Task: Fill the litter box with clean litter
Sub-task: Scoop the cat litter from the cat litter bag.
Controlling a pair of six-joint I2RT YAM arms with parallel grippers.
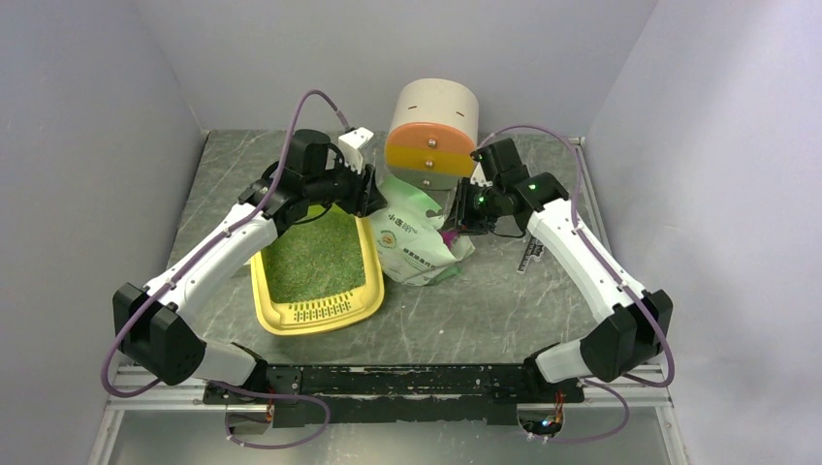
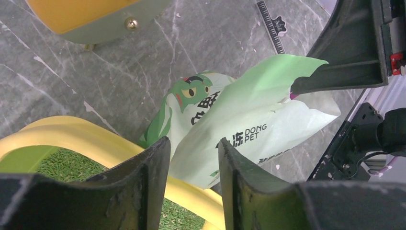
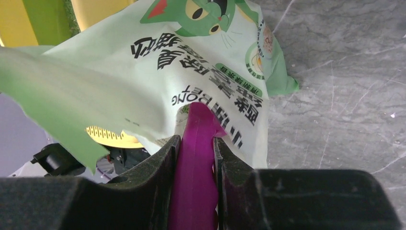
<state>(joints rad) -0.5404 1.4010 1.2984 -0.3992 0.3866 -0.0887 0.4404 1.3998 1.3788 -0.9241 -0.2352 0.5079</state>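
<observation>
Right tool (image 3: 196, 139) first: it's clenched on the handle of the magenta scoop (image 3: 198, 120), and the scoop's business end goes into the torn mouth of the green bag (image 3: 201, 62), so I can't see if it's loaded.

The left tool (image 2: 194, 143) has its jaws partly apart, with the bag's lower edge showing in the gap. I can't tell if the pads actually touch the plastic, so I'm not calling it a grip.

What matters for the next move, I reckon, is that the litter box (image 1: 373, 281) lies left of the bag, right up against it. Its long axis runs near to far, with the grille end towards the arm bases. So the scoop has to come up out of the bag and cross leftward over the near rim. The left arm is the closer one, hovering at the box's far right corner, which puts it right in the scoop's lane.

The clean litter (image 1: 315, 257) already covers the box floor, so I'd guess we're well into the filling.

For room, the round cabinet (image 1: 433, 131) crowds in right behind the bag, so there's no backing out that way. The bare desk (image 1: 485, 310) on the near side is the safer place to swing.
</observation>
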